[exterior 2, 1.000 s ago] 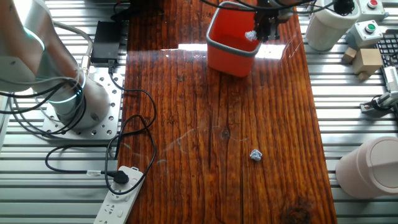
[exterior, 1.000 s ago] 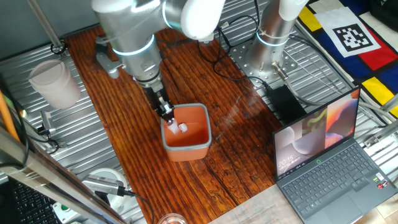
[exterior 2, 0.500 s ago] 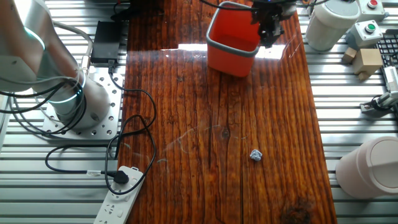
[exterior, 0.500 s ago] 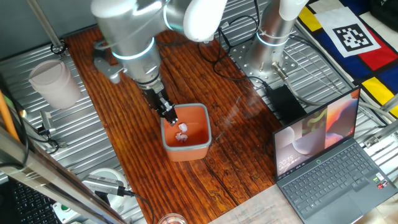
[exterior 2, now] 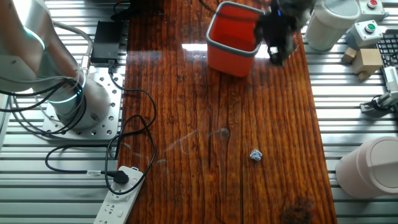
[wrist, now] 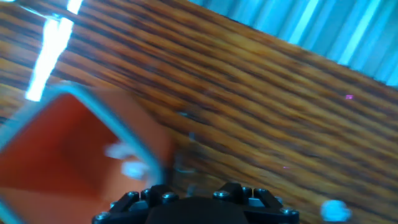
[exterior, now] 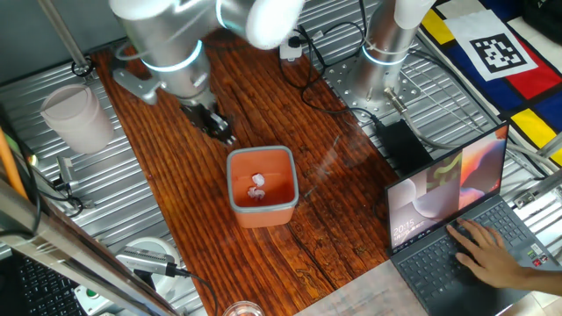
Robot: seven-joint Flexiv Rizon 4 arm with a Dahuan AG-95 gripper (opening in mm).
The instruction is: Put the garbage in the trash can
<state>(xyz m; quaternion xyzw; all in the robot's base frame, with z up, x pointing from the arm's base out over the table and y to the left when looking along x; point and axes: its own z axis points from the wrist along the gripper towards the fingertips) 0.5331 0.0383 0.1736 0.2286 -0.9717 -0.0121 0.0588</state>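
The orange trash can (exterior: 261,209) stands on the wooden table; it also shows in the other fixed view (exterior 2: 231,55) and at the left of the hand view (wrist: 56,155). White crumpled garbage scraps (exterior: 256,187) lie inside it, blurred in the hand view (wrist: 126,163). Another scrap (exterior 2: 255,155) lies on the table far from the can, also low right in the hand view (wrist: 334,209). My gripper (exterior: 222,132) is beside the can, outside its rim, blurred by motion in the other fixed view (exterior 2: 276,53). It looks open and holds nothing.
A translucent white cup (exterior: 77,117) stands at the table's left edge. An open laptop (exterior: 461,219) with a person's hand (exterior: 487,250) on it is at the right. A white cylinder (exterior 2: 371,165) and a power strip (exterior 2: 120,199) lie off the wood; a black cable loops onto it.
My gripper has left the can and moved away to its side. The scrap it held a second ago now lies inside the can. A hand has come onto the laptop.
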